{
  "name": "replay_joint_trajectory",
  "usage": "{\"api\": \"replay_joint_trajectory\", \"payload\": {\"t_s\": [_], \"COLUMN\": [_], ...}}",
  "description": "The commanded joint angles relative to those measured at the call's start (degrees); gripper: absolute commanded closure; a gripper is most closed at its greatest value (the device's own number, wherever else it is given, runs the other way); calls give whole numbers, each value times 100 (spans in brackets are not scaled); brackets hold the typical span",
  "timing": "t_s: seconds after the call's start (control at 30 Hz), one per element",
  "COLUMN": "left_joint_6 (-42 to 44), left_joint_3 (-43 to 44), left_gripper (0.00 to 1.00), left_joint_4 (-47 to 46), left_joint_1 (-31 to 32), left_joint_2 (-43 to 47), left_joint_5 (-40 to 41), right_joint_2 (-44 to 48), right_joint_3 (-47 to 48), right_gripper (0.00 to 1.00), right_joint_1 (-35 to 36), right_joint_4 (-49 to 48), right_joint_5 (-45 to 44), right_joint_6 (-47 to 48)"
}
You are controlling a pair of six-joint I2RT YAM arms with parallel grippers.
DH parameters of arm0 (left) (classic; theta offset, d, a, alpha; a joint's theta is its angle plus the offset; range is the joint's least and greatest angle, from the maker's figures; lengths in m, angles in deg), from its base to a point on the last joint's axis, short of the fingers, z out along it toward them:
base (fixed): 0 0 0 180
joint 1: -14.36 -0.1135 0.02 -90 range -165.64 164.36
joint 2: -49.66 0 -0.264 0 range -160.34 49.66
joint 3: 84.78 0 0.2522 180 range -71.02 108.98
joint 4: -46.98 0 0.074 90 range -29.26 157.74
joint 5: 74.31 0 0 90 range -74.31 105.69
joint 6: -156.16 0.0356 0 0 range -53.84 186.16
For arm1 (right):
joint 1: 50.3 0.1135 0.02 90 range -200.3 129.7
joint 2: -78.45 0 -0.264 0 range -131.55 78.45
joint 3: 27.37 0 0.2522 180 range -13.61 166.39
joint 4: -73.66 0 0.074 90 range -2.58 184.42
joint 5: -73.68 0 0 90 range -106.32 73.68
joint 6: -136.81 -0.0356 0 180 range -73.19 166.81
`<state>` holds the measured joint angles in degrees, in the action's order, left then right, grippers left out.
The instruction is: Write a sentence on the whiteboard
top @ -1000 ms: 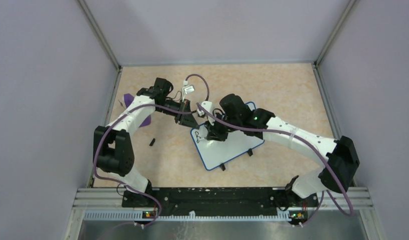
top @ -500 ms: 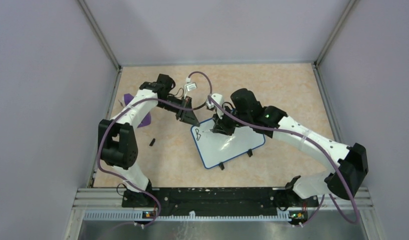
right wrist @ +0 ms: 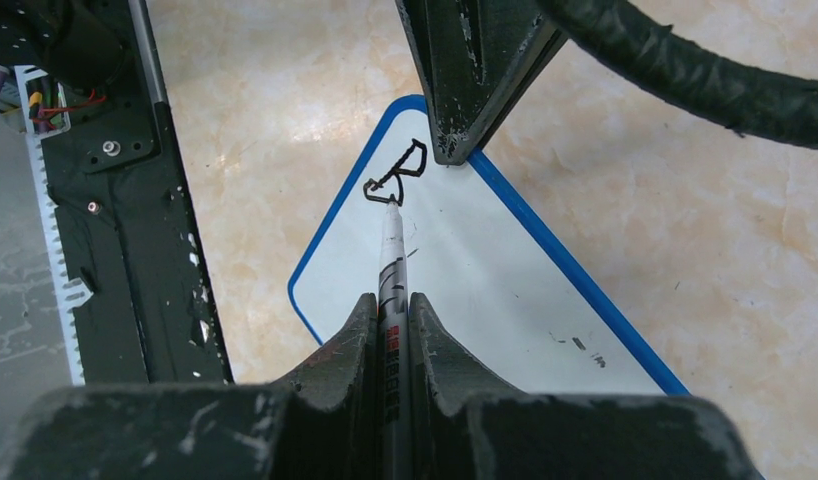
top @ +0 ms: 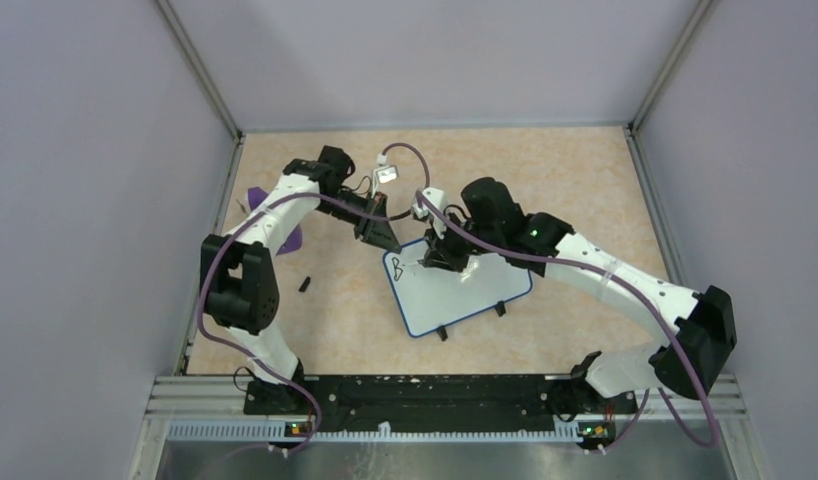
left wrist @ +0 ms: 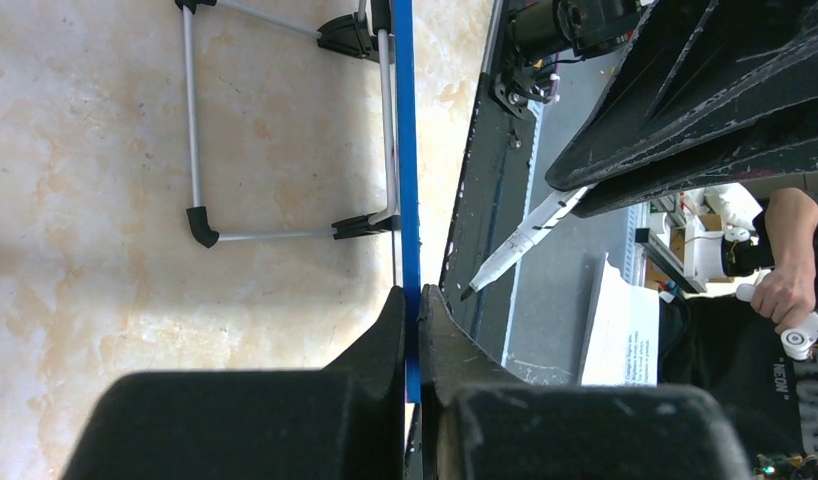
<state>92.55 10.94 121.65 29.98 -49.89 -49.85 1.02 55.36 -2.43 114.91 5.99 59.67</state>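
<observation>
Right gripper (right wrist: pixel 392 305) clamps a slim white marker (right wrist: pixel 391 245), tip at an angular black letter B (right wrist: pixel 397 172) on the glossy whiteboard (right wrist: pixel 485 290). Left gripper (left wrist: pixel 413 300) pinches its thin blue frame (left wrist: pixel 402 150); whiteboard rests on the mottled beige bench (left wrist: pixel 95 150).

The board (top: pixel 470 295) sits askew on the table (top: pixel 565 190), two black feet (top: pixel 444 333) on its near edge. The left gripper (top: pixel 387 240) meets its far-left corner. The right gripper (top: pixel 440 262) hangs low over that same end, just beside a small black scrawl (top: pixel 397 268). A purple wedge (top: pixel 255 198) peeks from behind the left arm, and a small black bit (top: pixel 305 284) lies apart.
</observation>
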Motion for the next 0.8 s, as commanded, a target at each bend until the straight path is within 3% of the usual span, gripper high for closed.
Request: {"api": "replay_joint_trajectory", "payload": {"t_s": [0.0,0.77], "left_joint_6": [368,208], "left_joint_3": [144,23], "left_gripper": [100,100], "left_joint_4": [-45,-201], "left_joint_1": [205,325], "left_joint_2": [-171,-93], "left_joint_5": [172,225], "right_joint_2": [51,123], "right_joint_3": [-58,-182], "right_gripper": [100,100], "right_joint_1": [-15,1], "right_joint_4": [-238,-367], "right_joint_5": [137,15], "right_joint_6": [-29,-73]}}
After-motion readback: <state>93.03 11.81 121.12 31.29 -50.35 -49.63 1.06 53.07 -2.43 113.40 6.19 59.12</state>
